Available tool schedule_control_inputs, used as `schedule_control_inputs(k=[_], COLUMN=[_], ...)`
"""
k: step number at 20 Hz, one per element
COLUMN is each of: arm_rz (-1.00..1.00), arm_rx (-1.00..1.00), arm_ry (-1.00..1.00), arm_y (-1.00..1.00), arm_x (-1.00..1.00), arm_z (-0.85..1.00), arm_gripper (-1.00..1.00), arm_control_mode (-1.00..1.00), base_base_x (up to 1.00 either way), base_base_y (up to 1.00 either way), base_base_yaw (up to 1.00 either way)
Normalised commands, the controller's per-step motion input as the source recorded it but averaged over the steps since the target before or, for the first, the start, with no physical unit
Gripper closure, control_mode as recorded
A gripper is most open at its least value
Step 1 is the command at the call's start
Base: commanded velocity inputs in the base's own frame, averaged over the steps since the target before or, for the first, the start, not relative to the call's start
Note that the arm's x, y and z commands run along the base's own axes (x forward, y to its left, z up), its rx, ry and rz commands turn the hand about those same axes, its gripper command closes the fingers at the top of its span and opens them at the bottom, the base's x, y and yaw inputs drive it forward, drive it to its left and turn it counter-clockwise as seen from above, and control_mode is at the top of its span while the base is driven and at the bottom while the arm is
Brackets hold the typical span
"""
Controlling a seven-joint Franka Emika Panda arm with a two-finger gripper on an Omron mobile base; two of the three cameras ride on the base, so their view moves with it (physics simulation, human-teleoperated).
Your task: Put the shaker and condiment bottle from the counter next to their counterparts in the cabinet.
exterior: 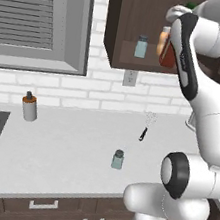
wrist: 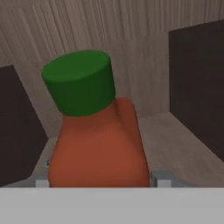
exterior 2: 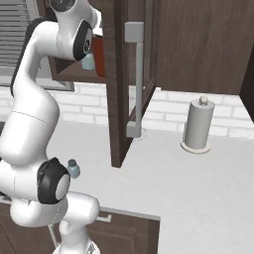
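I have the claw [wrist: 99, 177] up inside the cabinet [exterior: 129, 14]. Its jaws stand wide, one on each side of the condiment bottle [wrist: 98, 144]; I cannot tell if they press it or only stand beside it. The bottle stands upright on the shelf, its green cap [wrist: 79, 81] just in front of the claw. The shaker [exterior: 118, 159] stays far below on the counter [exterior: 64, 150].
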Motion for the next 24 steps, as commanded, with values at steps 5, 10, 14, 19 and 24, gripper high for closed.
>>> schedule_control_inputs(k=[5,10,14,19,24], arm_rz=[0.13,0.07,0.05,0.00,0.00], arm_rx=[-0.13,-0.13,-0.13,-0.10,-0.06], arm_ry=[0.00,0.01,0.07,0.07,0.08], arm_y=[0.00,0.00,0.00,-0.07,-0.16], arm_x=[0.07,0.27,0.49,0.64,0.62], arm_z=[-0.21,-0.21,-0.35,-0.53,-0.53], arm_gripper=[1.00,1.00,1.00,1.00,1.00], arm_control_mode=[-1.00,-1.00,-1.00,-1.00,-1.00], base_base_x=[0.00,0.00,0.00,0.00,0.00], base_base_y=[0.00,0.00,0.00,0.00,0.00], base_base_yaw=[0.00,0.00,0.00,0.00,0.00])
